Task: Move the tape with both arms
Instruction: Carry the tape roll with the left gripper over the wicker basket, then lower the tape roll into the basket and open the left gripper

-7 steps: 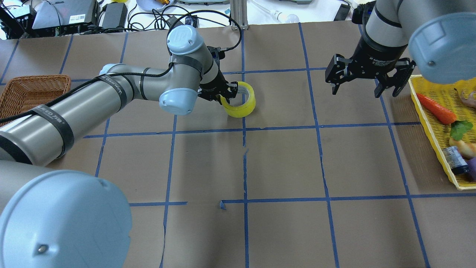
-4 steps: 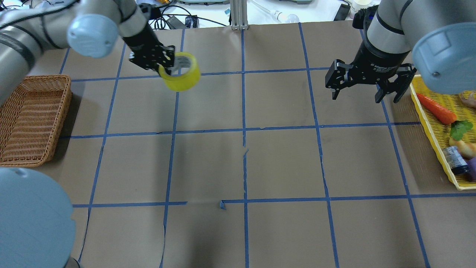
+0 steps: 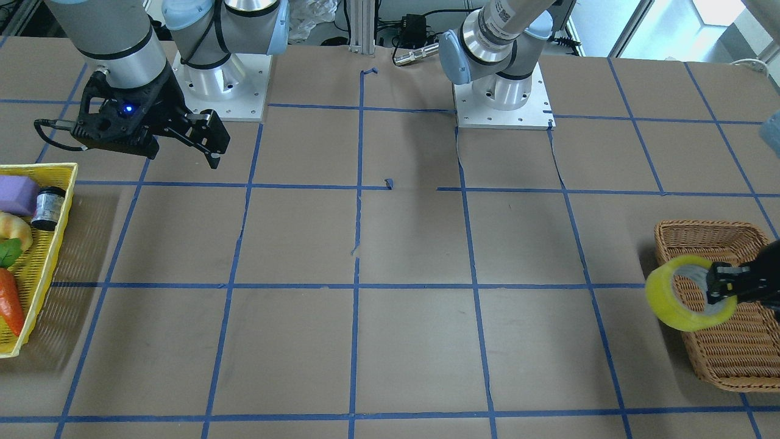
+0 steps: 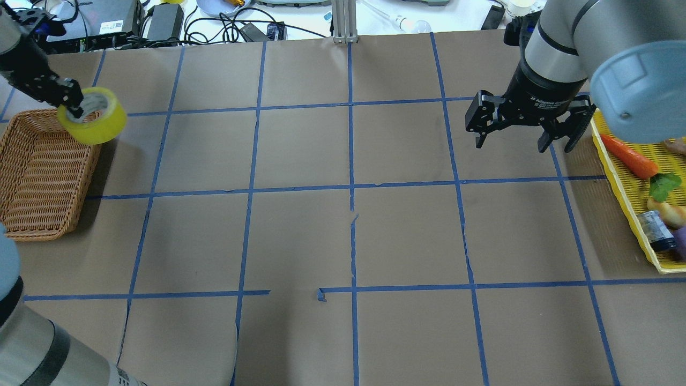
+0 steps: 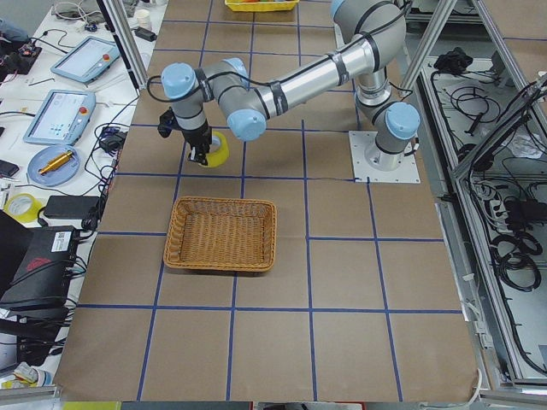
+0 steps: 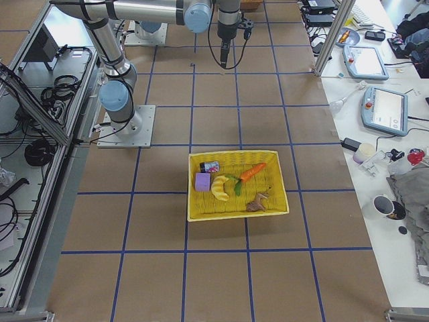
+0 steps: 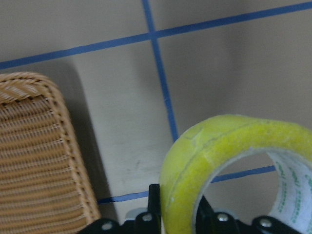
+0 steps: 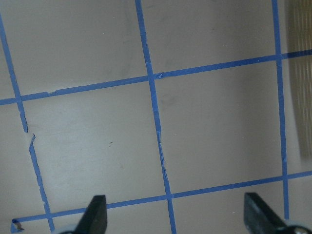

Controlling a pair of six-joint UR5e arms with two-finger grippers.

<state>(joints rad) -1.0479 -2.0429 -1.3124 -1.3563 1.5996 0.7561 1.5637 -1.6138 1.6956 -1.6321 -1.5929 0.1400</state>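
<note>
The yellow tape roll (image 4: 95,126) hangs in the air, clamped through its wall by my left gripper (image 4: 75,107), one finger inside the ring and one outside. It is held at the corner of the brown wicker basket (image 4: 37,177) that lies far from the robot and on the table's left side. The left wrist view shows the tape (image 7: 219,156) close up, with the basket (image 7: 34,146) to its left. The front view shows the tape (image 3: 685,305) by the basket rim (image 3: 707,228). My right gripper (image 4: 512,143) is open and empty above the table.
A yellow tray (image 4: 616,161) with a carrot, a small jar and other items stands at the right edge, close to the right gripper. Cables and devices lie beyond the table's far edge. Blue tape lines grid the brown table.
My left arm has swung left, carrying the tape from the table's middle to the wicker basket's corner. The right gripper has stayed open and has barely moved.
</note>
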